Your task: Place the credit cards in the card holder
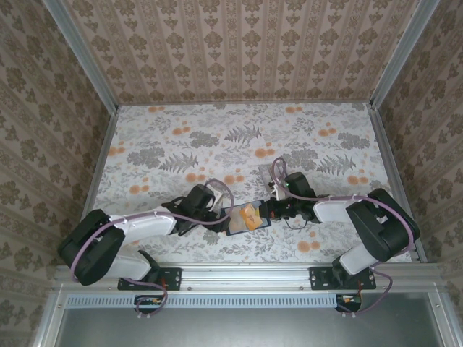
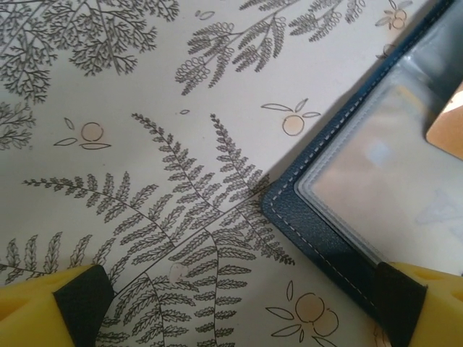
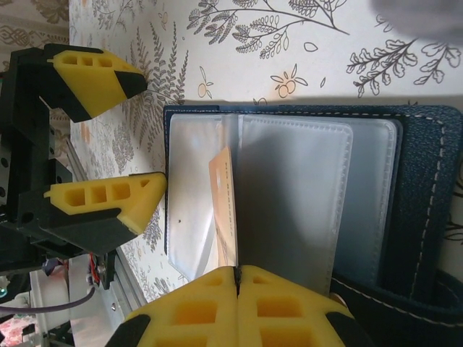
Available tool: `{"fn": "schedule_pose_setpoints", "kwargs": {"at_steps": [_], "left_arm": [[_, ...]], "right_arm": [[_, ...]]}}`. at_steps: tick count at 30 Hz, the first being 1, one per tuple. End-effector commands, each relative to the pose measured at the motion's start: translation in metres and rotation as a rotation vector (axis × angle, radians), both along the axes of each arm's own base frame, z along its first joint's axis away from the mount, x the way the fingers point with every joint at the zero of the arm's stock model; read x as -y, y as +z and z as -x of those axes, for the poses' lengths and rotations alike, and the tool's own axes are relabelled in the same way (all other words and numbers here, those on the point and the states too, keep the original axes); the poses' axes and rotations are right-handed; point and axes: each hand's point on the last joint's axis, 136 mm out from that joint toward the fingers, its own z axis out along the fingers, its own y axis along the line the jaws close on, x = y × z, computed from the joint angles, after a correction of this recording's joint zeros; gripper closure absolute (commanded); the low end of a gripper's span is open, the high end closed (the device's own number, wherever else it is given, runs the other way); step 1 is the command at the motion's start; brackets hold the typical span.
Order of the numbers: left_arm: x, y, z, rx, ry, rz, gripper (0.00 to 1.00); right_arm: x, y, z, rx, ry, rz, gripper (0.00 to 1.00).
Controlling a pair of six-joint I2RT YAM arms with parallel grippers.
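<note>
1. While the card holder [image 1: 233,221] lies spread open on the floral table [image 1: 239,137], both arms crowd in on it from either side, near the table's front edge.
2. Left gripper [image 1: 217,212] sits at the holder's left edge, fingers set wide apart and gripping nothing.
3. From the left wrist, that same left gripper [image 2: 242,289] straddles the holder's navy corner [image 2: 318,231]: one yellow finger over bare table, the other over the stitched blue border.
4. Right gripper [image 1: 273,211] works at the holder's right side, and its fingers are pressed tight together.
5. Through the right wrist camera, the right gripper [image 3: 237,278] closes right where a clear sleeve leaf [image 3: 296,195] and the orange card [image 3: 226,202] end; whether it pinches either one cannot be told.
6. Orange card sits among the clear sleeves inside the holder [image 3: 427,181], near its middle fold.
7. Across the holder, the left gripper [image 3: 153,134] shows its two fingers spread wide, just beside the left page.
8. Left wrist catches an orange card corner [image 2: 448,123] above the sleeve.
</note>
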Motion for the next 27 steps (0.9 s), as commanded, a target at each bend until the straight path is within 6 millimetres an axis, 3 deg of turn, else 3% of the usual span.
{"fn": "schedule_pose_setpoints", "kwargs": {"at_steps": [1, 12, 27], "left_arm": [[-0.025, -0.012, -0.007, -0.040, 0.137, -0.038, 0.01], [-0.038, -0.022, -0.010, -0.055, 0.227, -0.042, 0.01], [-0.041, -0.025, -0.008, -0.057, 0.264, -0.021, 0.01]], "right_arm": [[0.010, -0.002, 0.000, -0.011, -0.045, 0.030, 1.00], [0.009, -0.011, 0.007, -0.061, -0.062, -0.002, 1.00], [0.016, -0.006, 0.007, -0.025, -0.110, 0.001, 1.00]]}}
